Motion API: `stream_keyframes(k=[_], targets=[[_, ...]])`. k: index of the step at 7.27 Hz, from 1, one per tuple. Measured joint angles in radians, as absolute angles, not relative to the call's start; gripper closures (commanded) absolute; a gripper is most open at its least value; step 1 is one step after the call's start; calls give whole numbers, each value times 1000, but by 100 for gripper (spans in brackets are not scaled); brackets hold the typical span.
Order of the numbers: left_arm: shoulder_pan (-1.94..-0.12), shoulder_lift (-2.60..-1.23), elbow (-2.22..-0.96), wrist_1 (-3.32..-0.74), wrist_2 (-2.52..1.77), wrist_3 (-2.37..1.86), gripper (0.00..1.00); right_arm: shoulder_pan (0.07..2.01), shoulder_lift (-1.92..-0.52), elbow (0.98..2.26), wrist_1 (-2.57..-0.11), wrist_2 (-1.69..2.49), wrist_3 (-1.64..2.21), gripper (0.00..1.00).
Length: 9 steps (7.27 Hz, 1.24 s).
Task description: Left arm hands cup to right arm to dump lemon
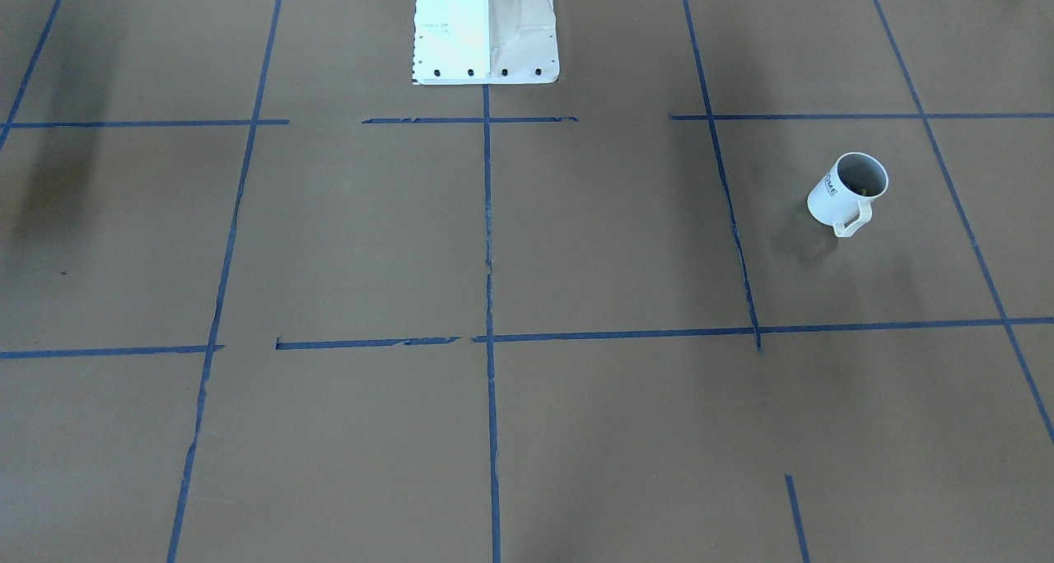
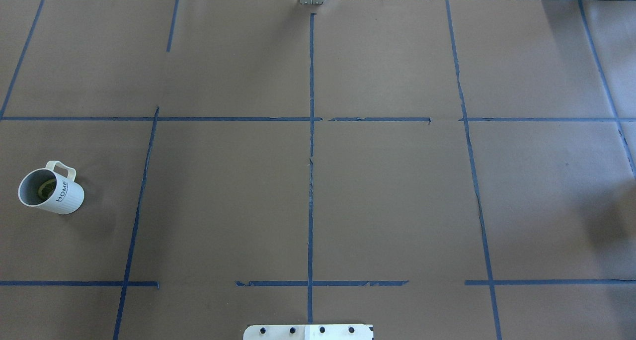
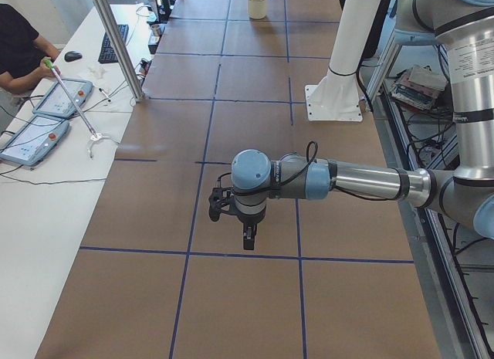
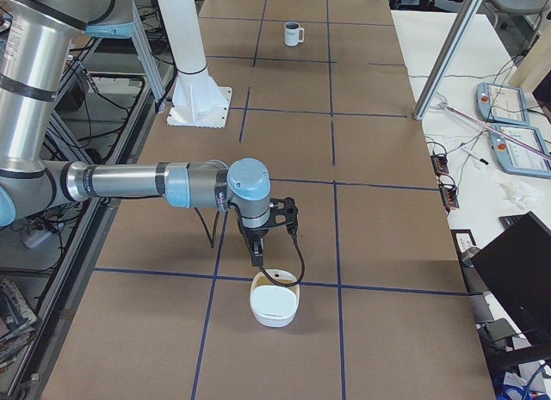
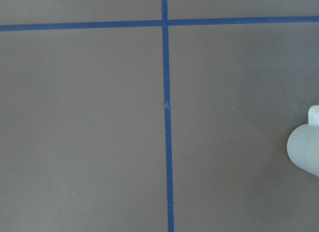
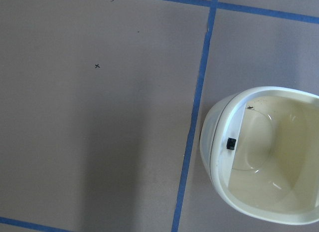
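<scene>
The white cup (image 2: pixel 59 197) marked "HOME" stands upright at the table's left end, handle towards the far side. A yellow lemon slice (image 2: pixel 45 188) lies inside it. The cup also shows in the front view (image 1: pixel 833 197), far off in the right-side view (image 4: pixel 294 33), and as a ribbed white edge in the left wrist view (image 5: pixel 305 151). My left gripper (image 3: pixel 247 242) hangs high over that end and hides the cup in the left-side view. My right gripper (image 4: pixel 256 255) hangs above a cream bowl (image 4: pixel 274 307). I cannot tell whether either gripper is open or shut.
The cream bowl (image 6: pixel 219 137) sits at the table's right end, outside the overhead view. The robot's white base (image 1: pixel 486 36) stands at mid-table. Blue tape lines cross the brown table. An operator (image 3: pixel 19 50) sits at a side desk with tablets.
</scene>
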State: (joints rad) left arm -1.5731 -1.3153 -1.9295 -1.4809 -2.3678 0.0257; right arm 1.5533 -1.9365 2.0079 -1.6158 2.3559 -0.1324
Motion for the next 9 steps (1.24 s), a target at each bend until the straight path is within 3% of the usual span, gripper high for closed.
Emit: stream_keyframes(k=[9], targets=[[-1564, -1289, -1940, -1519, -2457, 17, 0, 1553, -1940, 2006, -1612, 2358, -127, 0]])
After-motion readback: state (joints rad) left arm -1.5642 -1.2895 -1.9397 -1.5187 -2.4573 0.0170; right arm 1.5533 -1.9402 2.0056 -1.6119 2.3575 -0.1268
